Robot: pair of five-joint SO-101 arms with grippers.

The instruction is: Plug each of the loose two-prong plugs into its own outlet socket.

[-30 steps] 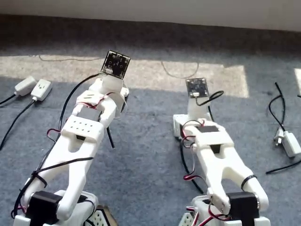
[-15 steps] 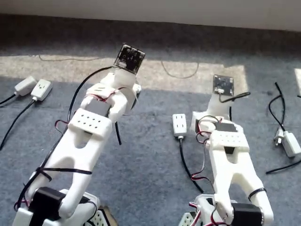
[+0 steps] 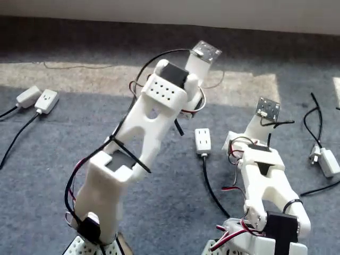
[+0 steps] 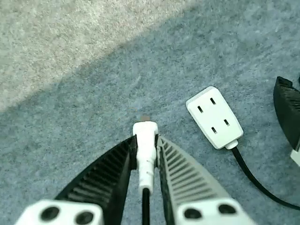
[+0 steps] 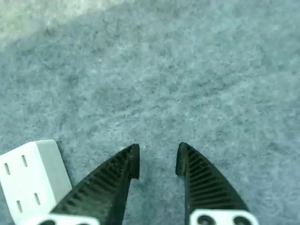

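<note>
Left gripper: clenched on a white plug, with one finger pressed to each side of it.
Plug: two short metal prongs poke out past the fingertips, and a black cord runs back between the fingers. It is held above the carpet, near the socket block but apart from it, and is not inserted.
Socket block: white, lying flat and face up on the carpet. Two pairs of slots show, and a black cord leaves one end. From the high view it lies between the two arms. The right wrist view shows it just beside one finger of the right gripper.
Right gripper: released, its fingers spread with nothing between them, over bare carpet.
Left arm: white, stretched forward and angled toward the middle of the floor.
Right arm: white, folded lower, just beside the socket block.
Carpet: grey-blue, with a band of sunlight across the far side.
Far left outlet: white, on the carpet just beside a small white piece. Each has a dark cord.
Far right block: white, with black cords looping around it. Whether anything is plugged into it cannot be told.
</note>
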